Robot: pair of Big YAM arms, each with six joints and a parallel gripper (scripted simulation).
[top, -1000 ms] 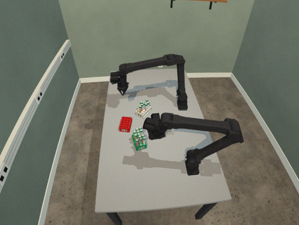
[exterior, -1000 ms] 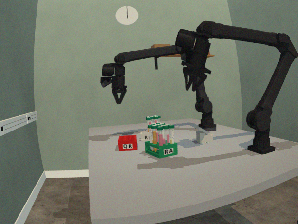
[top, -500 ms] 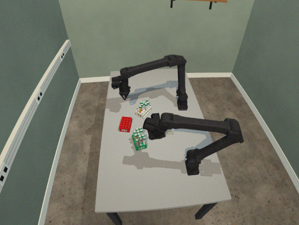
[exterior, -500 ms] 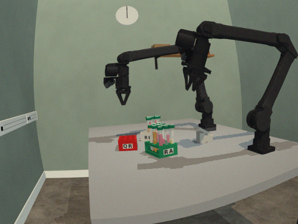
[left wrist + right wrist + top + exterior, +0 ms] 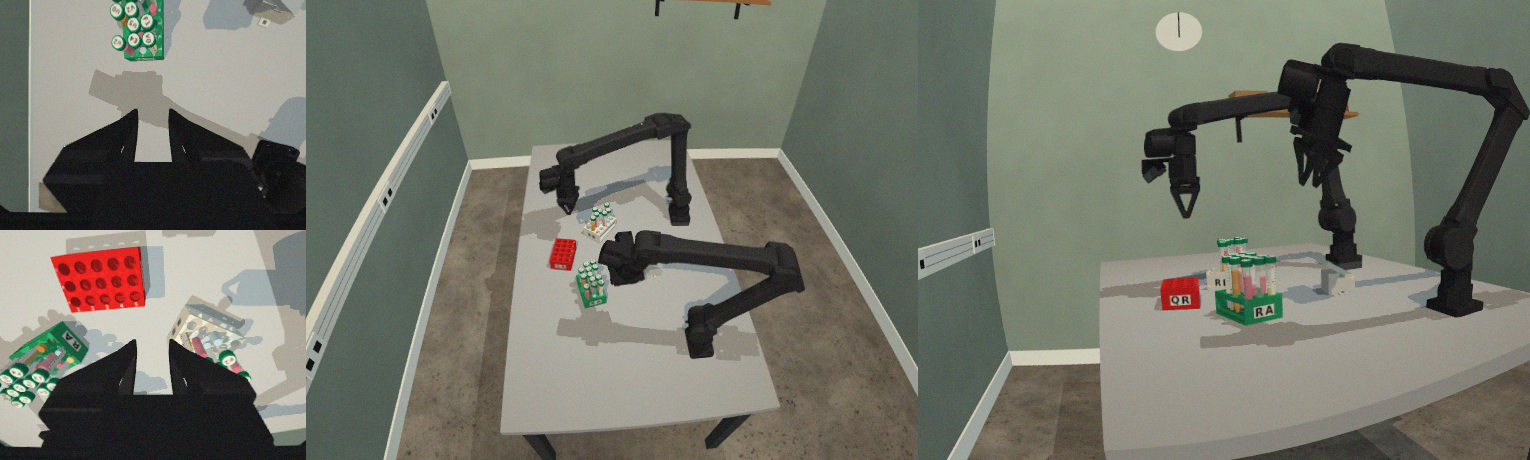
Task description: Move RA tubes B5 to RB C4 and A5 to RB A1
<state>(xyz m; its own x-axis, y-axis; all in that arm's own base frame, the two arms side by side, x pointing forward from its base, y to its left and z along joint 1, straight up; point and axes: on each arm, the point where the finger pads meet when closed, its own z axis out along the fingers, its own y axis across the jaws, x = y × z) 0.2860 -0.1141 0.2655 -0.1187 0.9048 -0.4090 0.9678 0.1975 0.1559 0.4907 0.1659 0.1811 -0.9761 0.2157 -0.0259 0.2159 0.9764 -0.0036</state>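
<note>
The green rack RA [image 5: 596, 302] [image 5: 1264, 311] [image 5: 160, 31] [image 5: 76, 339] holds several green-capped tubes with pink, orange and yellow contents. The white rack RB [image 5: 592, 235] [image 5: 1217, 281] [image 5: 212, 313] holds several green-capped tubes and shows some empty wells. I cannot read the exact wells. My left gripper [image 5: 1309, 185] [image 5: 153, 114] is partly open and empty, high over the table beside RA; its fingers are hidden in the top view. My right gripper [image 5: 569, 212] [image 5: 1186, 217] [image 5: 152, 345] is partly open and empty, raised above the table beyond RB.
A red rack QR [image 5: 563, 254] [image 5: 1180, 286] [image 5: 102, 282] with empty wells stands beside RA and RB. A small pale box [image 5: 654, 271] [image 5: 1344, 285] stands on the arms' side of the racks, partly under the left arm in the top view.
</note>
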